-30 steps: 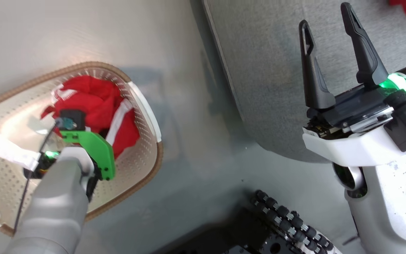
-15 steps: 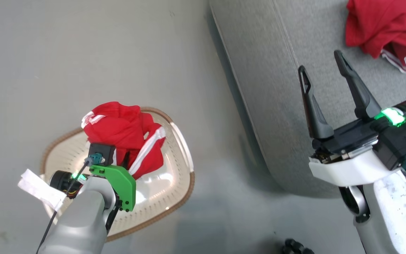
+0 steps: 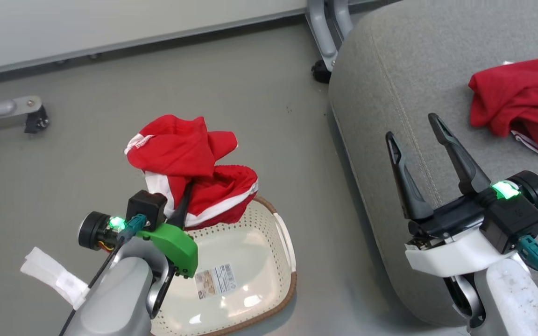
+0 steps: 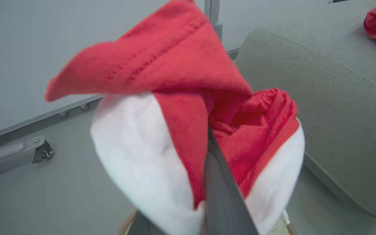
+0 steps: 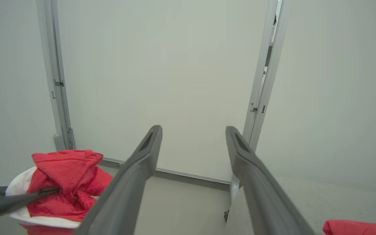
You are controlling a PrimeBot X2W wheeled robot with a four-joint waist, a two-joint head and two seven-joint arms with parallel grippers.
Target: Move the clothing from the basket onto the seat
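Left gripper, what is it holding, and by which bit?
The left gripper pinches the red striped garment by a bunched fold beside its white stripe.

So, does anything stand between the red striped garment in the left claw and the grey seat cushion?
Nothing lies on the grey floor between the red white-striped garment in the left claw and the grey fabric seat cushion. Only the open right claw hovers over the cushion's near edge, perhaps on the route.
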